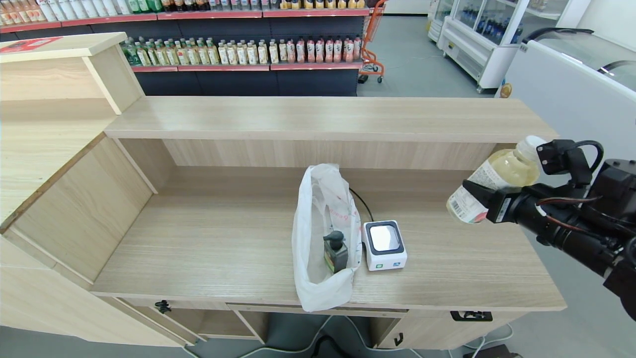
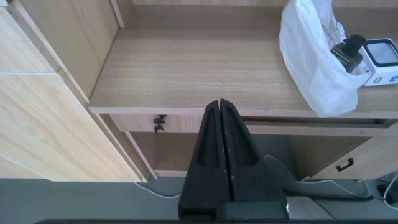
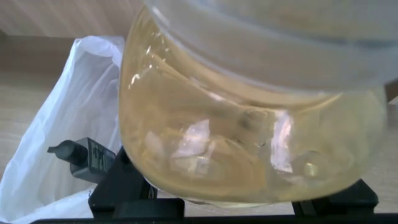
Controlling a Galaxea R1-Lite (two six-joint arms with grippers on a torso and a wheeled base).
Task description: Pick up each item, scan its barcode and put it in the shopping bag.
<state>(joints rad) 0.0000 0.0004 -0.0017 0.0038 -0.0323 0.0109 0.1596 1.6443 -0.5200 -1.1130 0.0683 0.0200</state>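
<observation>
I'm looking at a light wood checkout counter point(image 1: 198, 248), with a wide stretch of board left of the white plastic shopping bag point(image 1: 304, 248) and a raised back ledge point(image 1: 318, 119) behind it. A dark pump bottle point(image 1: 336, 253) stands inside the bag, and a white barcode scanner point(image 1: 384, 244) sits just beside its right. Well right of the bag, above the counter's end, my right gripper point(image 1: 484, 199) clamps a tilted clear bottle of pale yellow drink point(image 1: 497, 181). My left gripper point(image 2: 219, 109), fingers pressed together, hangs before the front edge, left of the bag.
</observation>
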